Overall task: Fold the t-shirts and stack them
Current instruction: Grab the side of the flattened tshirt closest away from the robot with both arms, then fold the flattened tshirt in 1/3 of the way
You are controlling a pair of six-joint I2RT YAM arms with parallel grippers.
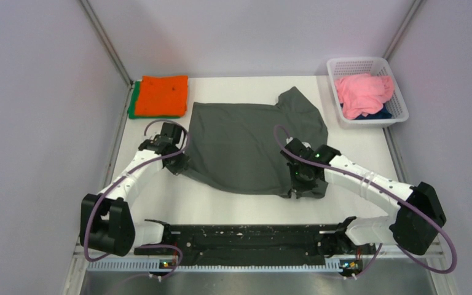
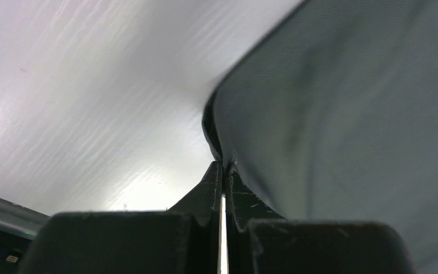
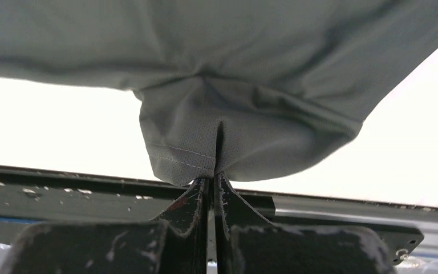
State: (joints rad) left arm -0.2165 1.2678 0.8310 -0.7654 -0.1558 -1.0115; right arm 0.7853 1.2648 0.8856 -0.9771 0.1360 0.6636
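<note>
The left tool [image 2: 223, 166] is pinched fully together on the near left edge of the dark grey t-shirt [image 1: 246, 144], which lies spread across the middle of the desk [image 1: 221, 206]. The right tool [image 3: 214, 177] is clamped tight on the shirt's near sleeve.

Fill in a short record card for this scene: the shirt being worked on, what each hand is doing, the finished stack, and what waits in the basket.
Shirt in work: dark grey t-shirt, spread on the table
Left side: left hand shut on the shirt's near left edge
Right side: right hand shut on its near sleeve
Finished stack: folded orange t-shirt on a green t-shirt, far left corner
Waiting: white basket, far right, with a crumpled pink t-shirt over a navy t-shirt
</note>
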